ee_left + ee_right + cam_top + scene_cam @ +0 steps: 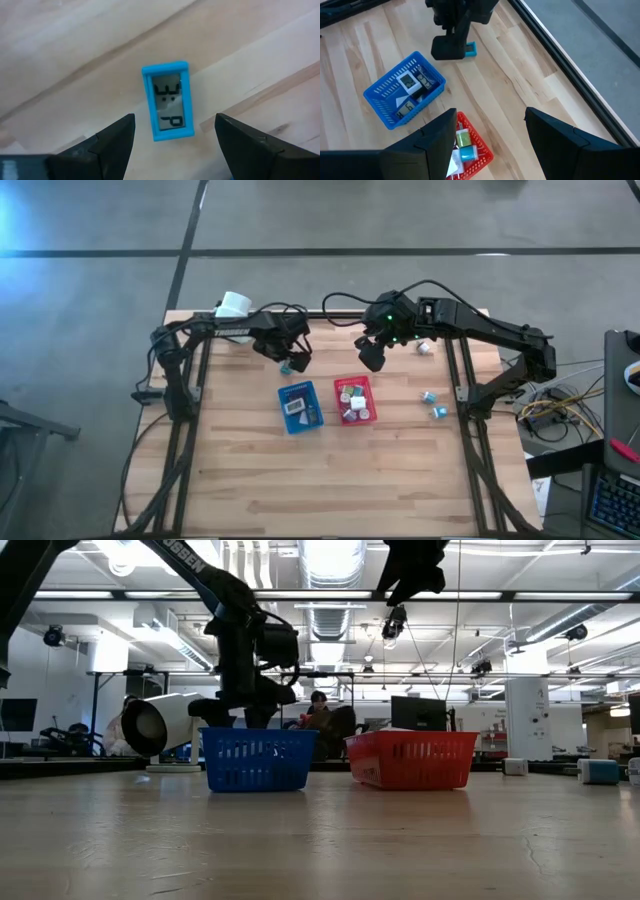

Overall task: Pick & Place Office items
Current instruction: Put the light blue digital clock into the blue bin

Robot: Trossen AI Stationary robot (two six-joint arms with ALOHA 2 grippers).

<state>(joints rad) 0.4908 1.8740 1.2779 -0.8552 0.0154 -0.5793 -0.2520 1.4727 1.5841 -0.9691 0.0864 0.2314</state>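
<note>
The left hand [292,360] hangs low over the wooden surface [330,470] just at 12 o'clock of the blue tray [300,407], its two dark fingers [112,142] spread apart with a teal flat piece [168,101] lying on the wood between them, untouched. That piece has a grey display window with dark segment marks that cannot be read for certain. The right hand [371,356] hovers higher, just at 12 o'clock of the red tray [356,400], its fingers [565,140] also apart and holding nothing. The blue tray [402,90] holds flat rectangular pieces in white, black and dark blue, some with small displays too tiny to read; the red tray [475,147] holds small clip-like pieces in teal, white and other colours. At 3 o'clock of the red tray two teal-and-white blocks [433,404] lie loose on the wood, and another small piece [424,347] sits near the right arm at 1 o'clock. A white lamp-like device stands on a base at the far edge, at 11 o'clock of the blue tray. The left arm bears white lettering, only partly legible in the low view. A person [318,712] sits in the room beyond the trays.
</note>
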